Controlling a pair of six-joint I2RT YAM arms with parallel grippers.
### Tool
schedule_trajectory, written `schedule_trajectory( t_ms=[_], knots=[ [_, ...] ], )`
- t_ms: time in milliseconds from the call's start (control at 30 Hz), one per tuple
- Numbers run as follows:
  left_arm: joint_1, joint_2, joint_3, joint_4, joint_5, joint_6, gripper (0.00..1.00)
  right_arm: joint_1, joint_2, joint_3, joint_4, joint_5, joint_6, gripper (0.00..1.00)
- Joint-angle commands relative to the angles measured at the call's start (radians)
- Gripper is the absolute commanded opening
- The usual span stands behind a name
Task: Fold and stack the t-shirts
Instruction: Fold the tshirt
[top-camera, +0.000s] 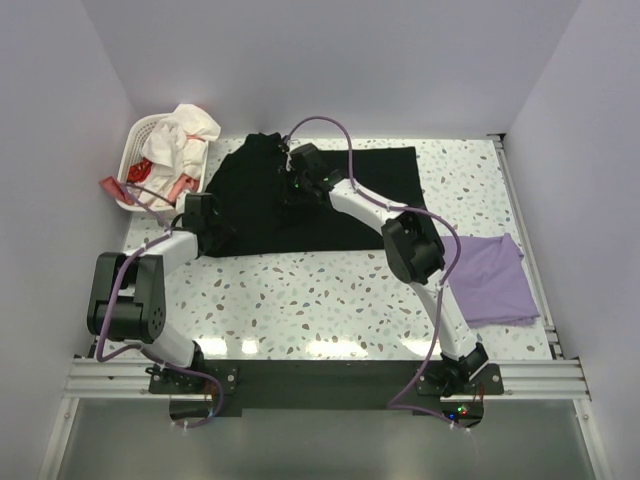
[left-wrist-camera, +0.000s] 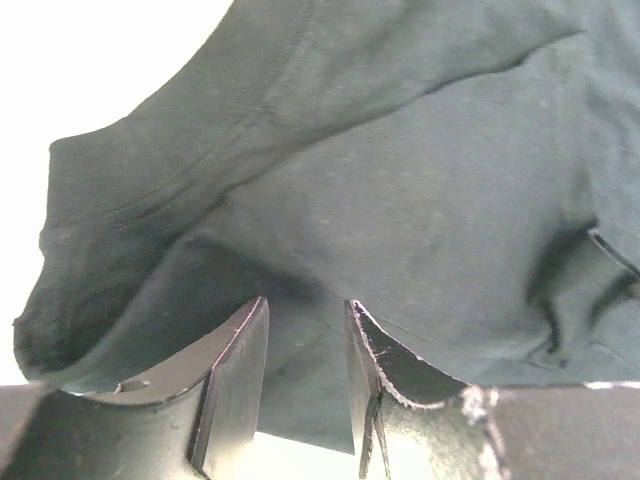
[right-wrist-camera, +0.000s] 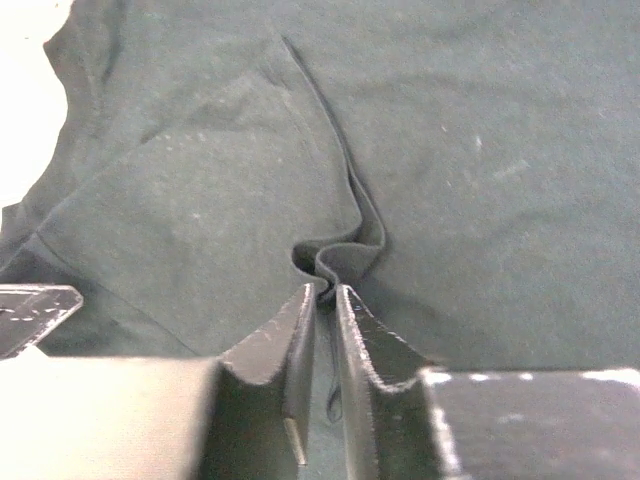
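Note:
A large black t-shirt (top-camera: 340, 195) lies spread at the back middle of the table. My right gripper (top-camera: 298, 178) is over its left half. In the right wrist view its jaws (right-wrist-camera: 327, 292) are pinched on a raised fold of the black cloth (right-wrist-camera: 340, 250). My left gripper (top-camera: 203, 215) is at the shirt's near left edge by the sleeve. Its fingers (left-wrist-camera: 235, 370) stand apart, with the black cloth (left-wrist-camera: 400, 200) lying in the gap, and the gripper (left-wrist-camera: 307, 305) is not pinching it. A lavender t-shirt (top-camera: 490, 278) lies folded at the right.
A white laundry basket (top-camera: 138, 140) with white and red clothes stands at the back left corner, close to my left gripper. Walls close the table on the left, back and right. The speckled tabletop (top-camera: 320, 300) shows between the black shirt and the arm bases.

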Motion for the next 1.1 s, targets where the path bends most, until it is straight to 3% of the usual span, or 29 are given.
schedule_trajectory(
  t_ms=[0,133,533,567,600,700,900,1067],
  knots=[
    [0.002,-0.028,-0.021,-0.022,-0.077,-0.025,0.4,0.0,0.023,0.063,0.039,-0.034,0.005,0.16],
    [0.002,-0.039,-0.039,-0.033,-0.092,-0.033,0.39,-0.002,0.045,0.101,0.025,-0.024,0.008,0.07],
    [0.007,-0.046,-0.077,-0.01,-0.071,-0.039,0.39,-0.006,0.021,0.087,0.028,-0.021,-0.009,0.08],
    [0.007,-0.048,-0.079,-0.008,-0.068,-0.039,0.39,-0.006,0.019,0.089,0.028,-0.024,-0.009,0.1],
    [0.008,-0.048,-0.079,-0.007,-0.066,-0.036,0.39,-0.008,0.015,0.083,0.03,-0.027,-0.015,0.25],
    [0.008,-0.051,-0.08,-0.007,-0.066,-0.035,0.39,-0.006,-0.022,0.026,0.059,-0.024,-0.017,0.47],
    [0.01,-0.049,-0.082,-0.004,-0.061,-0.033,0.4,-0.005,-0.086,-0.074,0.111,-0.014,-0.024,0.49],
    [0.011,-0.052,-0.085,-0.005,-0.063,-0.033,0.4,-0.003,-0.07,-0.068,0.097,-0.02,-0.032,0.4]
  ],
)
